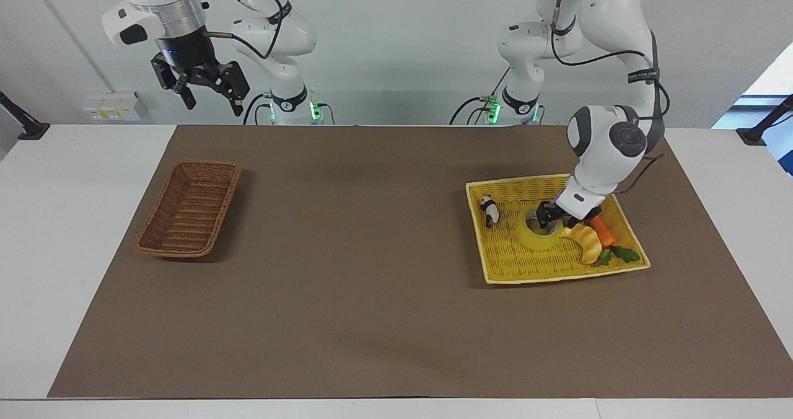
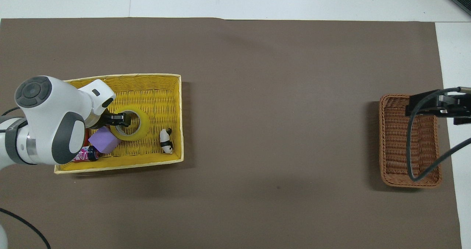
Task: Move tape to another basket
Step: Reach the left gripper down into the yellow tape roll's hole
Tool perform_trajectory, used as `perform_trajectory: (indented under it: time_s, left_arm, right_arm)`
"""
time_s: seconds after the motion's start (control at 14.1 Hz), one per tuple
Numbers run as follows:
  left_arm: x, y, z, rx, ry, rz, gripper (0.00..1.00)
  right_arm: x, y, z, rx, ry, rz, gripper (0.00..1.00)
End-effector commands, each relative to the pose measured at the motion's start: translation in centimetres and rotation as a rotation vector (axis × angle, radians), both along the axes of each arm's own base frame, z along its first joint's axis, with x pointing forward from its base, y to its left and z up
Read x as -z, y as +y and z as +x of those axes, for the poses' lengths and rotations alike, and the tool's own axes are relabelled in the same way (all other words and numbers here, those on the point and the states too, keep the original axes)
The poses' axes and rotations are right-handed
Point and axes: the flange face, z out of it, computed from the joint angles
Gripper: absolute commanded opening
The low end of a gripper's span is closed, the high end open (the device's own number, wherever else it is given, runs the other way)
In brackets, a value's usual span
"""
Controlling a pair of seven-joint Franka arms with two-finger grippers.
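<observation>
The tape [image 1: 538, 237], a yellow translucent roll, lies flat in the yellow woven tray [image 1: 557, 276] at the left arm's end of the table. My left gripper [image 1: 548, 217] is down at the roll's rim on the side nearer its arm; in the overhead view it [image 2: 117, 119] sits across the tape's [image 2: 142, 125] wall. The brown wicker basket [image 1: 186, 217] stands empty at the right arm's end. My right gripper [image 1: 212, 103] waits open, high in the air; from overhead it [image 2: 438, 107] is over the basket's [image 2: 397, 146] rim.
The tray [image 2: 147, 76] also holds a panda toy [image 2: 166, 141], a purple block [image 2: 103, 140], a small can [image 2: 82, 154], a striped croissant toy [image 1: 588, 240] and a carrot [image 1: 602, 230] crowded beside the tape. A brown mat covers the table.
</observation>
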Motion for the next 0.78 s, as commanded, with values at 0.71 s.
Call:
perform_trajectory:
  time_s: [0.71]
  left_arm:
    - [-4.5, -0.4, 2.3, -0.011, 0.025, 0.006, 0.0]
  right_arm:
    - [2.3, -0.2, -0.4, -0.025, 0.037, 0.025, 1.0]
